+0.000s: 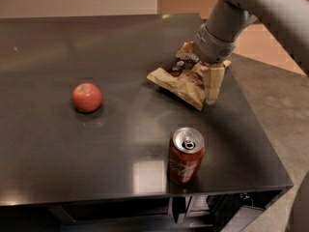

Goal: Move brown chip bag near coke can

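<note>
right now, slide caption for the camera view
Gripper at the brown chip bag, far right of table; coke can at front edge, apple left.

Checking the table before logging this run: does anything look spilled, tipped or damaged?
Nothing spilled or tipped. The coke can stands upright near the front edge; the apple sits to the left. Only the brown chip bag looks crumpled, lying askew with the end effector at its right end.
</note>
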`<control>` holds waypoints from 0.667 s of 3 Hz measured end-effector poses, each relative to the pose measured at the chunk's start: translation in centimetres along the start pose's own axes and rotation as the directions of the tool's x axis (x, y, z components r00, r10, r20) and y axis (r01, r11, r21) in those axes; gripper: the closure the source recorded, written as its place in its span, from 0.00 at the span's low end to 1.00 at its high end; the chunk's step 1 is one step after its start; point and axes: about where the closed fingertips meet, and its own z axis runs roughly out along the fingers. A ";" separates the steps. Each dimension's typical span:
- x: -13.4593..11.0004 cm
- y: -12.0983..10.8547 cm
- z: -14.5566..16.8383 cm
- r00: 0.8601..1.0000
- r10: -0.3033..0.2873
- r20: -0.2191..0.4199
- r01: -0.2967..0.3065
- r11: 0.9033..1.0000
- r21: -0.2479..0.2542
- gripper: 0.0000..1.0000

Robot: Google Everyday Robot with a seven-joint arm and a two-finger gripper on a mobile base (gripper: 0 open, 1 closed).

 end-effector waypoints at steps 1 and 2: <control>-0.4 0.5 1.0 0.999 -0.038 -0.032 0.036 0.999 -0.036 0.18; -0.5 1.0 1.2 0.997 -0.059 -0.050 0.056 0.997 -0.049 0.42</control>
